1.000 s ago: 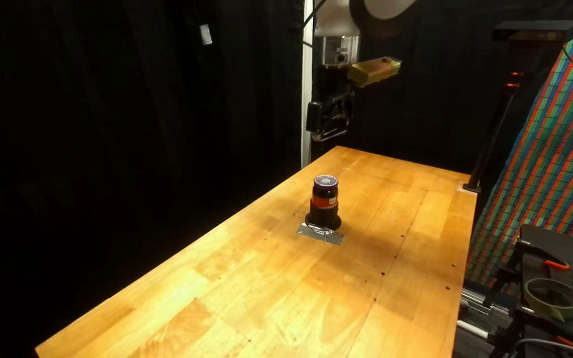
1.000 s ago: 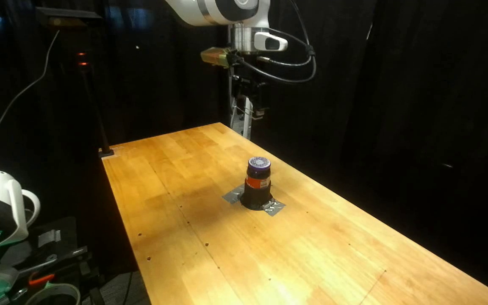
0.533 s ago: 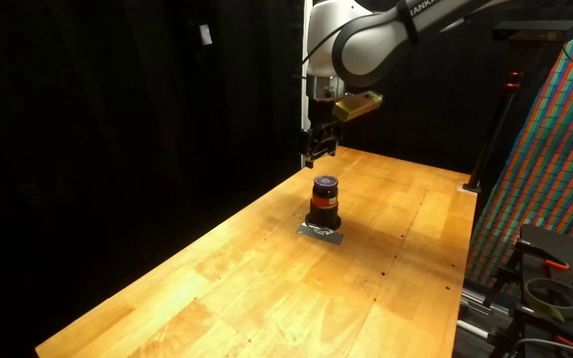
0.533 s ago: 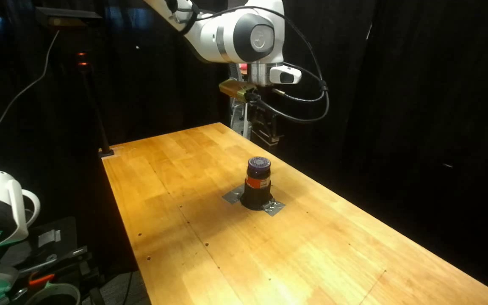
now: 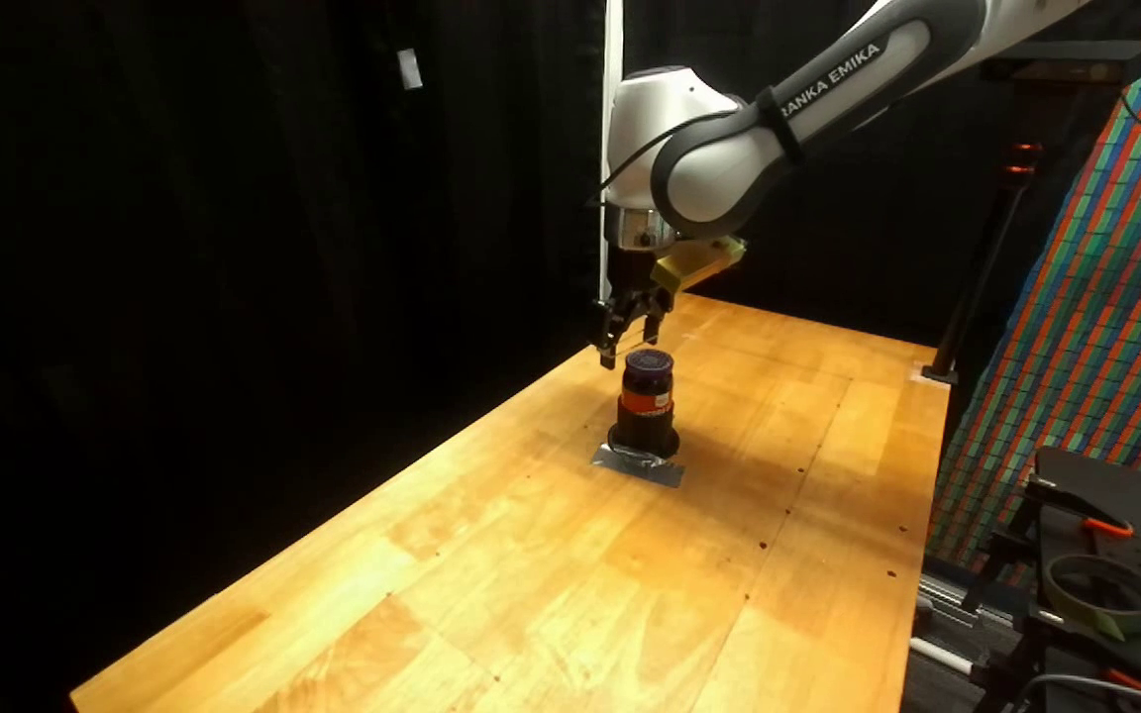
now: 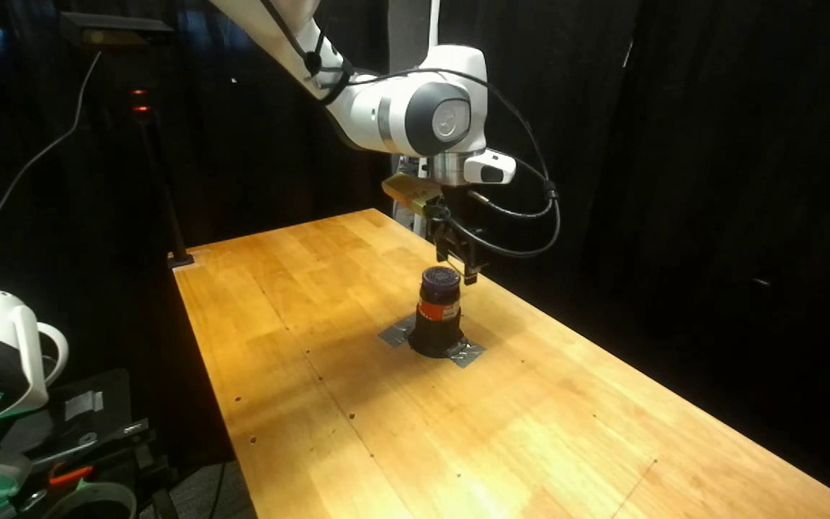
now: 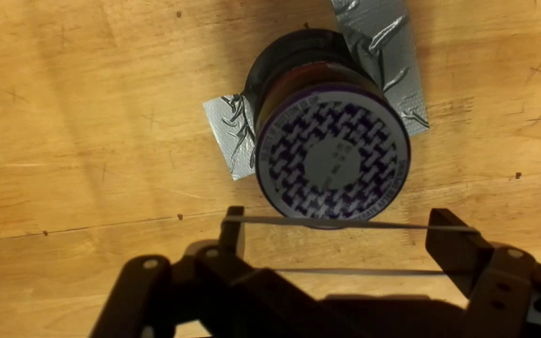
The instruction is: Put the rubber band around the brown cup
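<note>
The brown cup [image 5: 647, 401] is a dark jar-like cylinder with an orange-red label and purple-rimmed lid. It stands upright in both exterior views [image 6: 438, 310]. Its patterned lid [image 7: 331, 159] fills the middle of the wrist view. My gripper [image 7: 338, 224] points down with its fingers spread. The rubber band [image 7: 275, 220] is stretched around the two fingers as two parallel strands. In the wrist view the front strand crosses the lid's lower rim. In both exterior views the gripper [image 5: 630, 348] is just above and beside the lid, apart from the cup [image 6: 456, 267].
The cup's black base is held to the wooden table [image 5: 570, 584] by grey tape [image 7: 388, 61]. A black stand [image 5: 986, 248] rises at the table's far corner. A side cart with a tape roll [image 5: 1101, 594] stands past the table edge. Dark curtains hang behind.
The arm has come down from high above the table toward the cup, with the rubber band on its spread fingers. The cup has not moved.
</note>
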You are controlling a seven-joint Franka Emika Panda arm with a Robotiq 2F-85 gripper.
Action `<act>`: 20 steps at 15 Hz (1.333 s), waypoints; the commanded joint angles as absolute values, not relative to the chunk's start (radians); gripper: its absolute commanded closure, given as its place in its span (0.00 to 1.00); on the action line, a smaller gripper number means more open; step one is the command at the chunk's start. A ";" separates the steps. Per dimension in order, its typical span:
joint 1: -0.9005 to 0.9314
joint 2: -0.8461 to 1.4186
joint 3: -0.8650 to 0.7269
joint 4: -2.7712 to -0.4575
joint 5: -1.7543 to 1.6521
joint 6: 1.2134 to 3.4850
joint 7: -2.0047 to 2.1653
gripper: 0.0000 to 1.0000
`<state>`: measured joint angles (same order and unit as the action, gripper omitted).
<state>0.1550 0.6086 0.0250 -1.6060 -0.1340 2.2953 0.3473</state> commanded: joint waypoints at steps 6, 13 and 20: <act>0.168 0.637 -0.002 -1.626 -0.112 2.334 0.352 0.00; 0.145 0.542 0.020 -1.756 -0.043 2.342 0.323 0.00; 0.119 0.424 0.026 -1.936 0.035 2.454 0.311 0.00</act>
